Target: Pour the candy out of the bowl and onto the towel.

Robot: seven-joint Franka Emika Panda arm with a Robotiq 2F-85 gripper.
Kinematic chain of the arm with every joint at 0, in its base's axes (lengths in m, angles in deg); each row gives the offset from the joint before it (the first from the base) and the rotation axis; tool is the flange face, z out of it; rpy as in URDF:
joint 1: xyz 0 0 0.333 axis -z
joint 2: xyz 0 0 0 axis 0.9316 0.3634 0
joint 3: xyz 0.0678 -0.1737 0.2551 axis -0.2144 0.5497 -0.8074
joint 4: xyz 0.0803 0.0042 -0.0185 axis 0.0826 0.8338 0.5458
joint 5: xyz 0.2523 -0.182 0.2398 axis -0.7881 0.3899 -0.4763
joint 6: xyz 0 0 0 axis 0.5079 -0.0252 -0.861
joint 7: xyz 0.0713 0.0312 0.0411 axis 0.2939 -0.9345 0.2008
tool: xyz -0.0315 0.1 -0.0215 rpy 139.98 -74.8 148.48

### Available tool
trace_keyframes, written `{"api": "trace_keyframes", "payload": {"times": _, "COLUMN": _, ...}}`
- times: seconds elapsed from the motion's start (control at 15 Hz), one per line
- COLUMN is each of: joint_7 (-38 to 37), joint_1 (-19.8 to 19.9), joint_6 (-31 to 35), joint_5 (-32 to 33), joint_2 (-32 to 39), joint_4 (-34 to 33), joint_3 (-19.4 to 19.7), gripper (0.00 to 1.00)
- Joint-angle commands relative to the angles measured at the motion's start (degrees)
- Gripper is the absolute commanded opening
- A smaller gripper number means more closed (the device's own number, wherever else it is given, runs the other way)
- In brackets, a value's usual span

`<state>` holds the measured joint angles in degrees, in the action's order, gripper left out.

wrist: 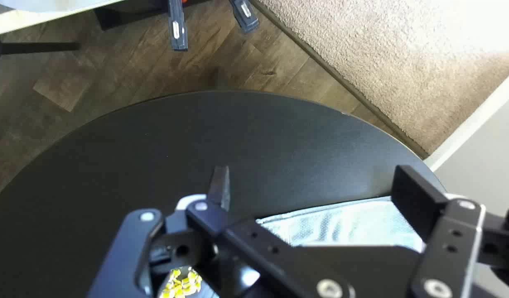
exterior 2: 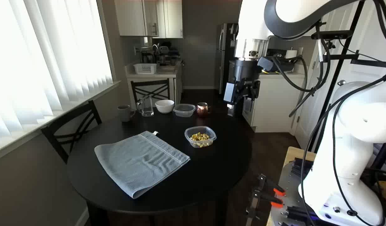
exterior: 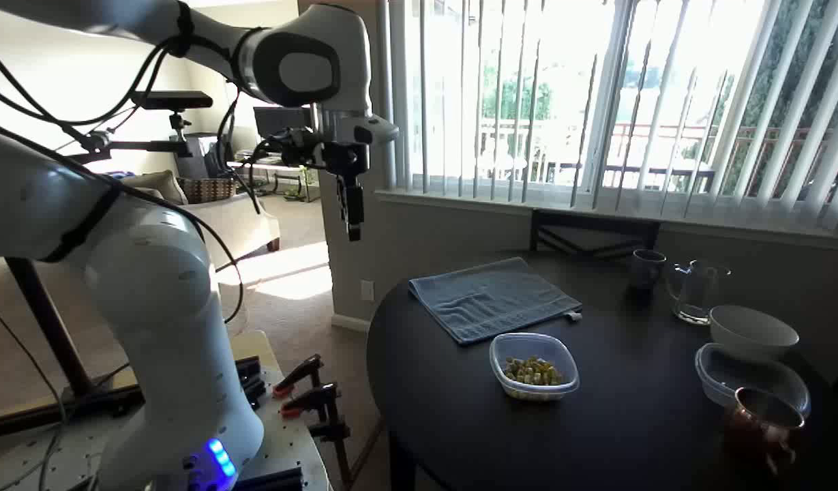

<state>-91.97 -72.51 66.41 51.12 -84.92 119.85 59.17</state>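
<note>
The bowl (exterior: 560,351) is a small, squarish translucent container standing upright on the dark round table. It also shows in an exterior view (exterior 2: 211,135). The candy (exterior: 533,372), yellow-green and brown pieces, lies in the bowl. The candy (wrist: 182,283) partly shows at the bottom of the wrist view, where the gripper linkage hides most of the bowl. The towel (exterior: 490,300), blue-grey and slightly rumpled, lies flat beside the bowl, apart from it; it is partly hidden in the wrist view (wrist: 349,221). My gripper (wrist: 316,190) is open, holds nothing, and hangs high above table level.
A white bowl (exterior: 753,331), another clear container (exterior: 722,382), a copper mug (exterior: 763,426), a glass pitcher (exterior: 698,293) and a grey mug (exterior: 645,269) stand across the table (exterior 2: 167,188). Chairs stand at the table's edge. Clamps (exterior: 316,399) stick out from the robot's base.
</note>
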Motion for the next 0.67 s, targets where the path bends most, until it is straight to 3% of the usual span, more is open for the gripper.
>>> {"api": "trace_keyframes", "payload": {"times": 0.0, "joint_7": 0.32, "joint_1": 0.5, "joint_6": -0.27, "joint_5": -0.31, "joint_2": 0.01, "joint_4": 0.16, "joint_3": -0.4, "gripper": 1.0}}
{"api": "trace_keyframes", "payload": {"times": 0.53, "joint_7": 0.31, "joint_1": 0.49, "joint_6": -0.27, "joint_5": -0.3, "joint_2": 0.21, "joint_4": 0.46, "joint_3": -0.39, "gripper": 1.0}}
{"api": "trace_keyframes", "payload": {"times": 0.6, "joint_7": 0.19, "joint_1": 0.5, "joint_6": 2.56, "joint_5": -1.87, "joint_2": 5.95, "joint_4": -1.5, "joint_3": -0.25, "gripper": 1.0}}
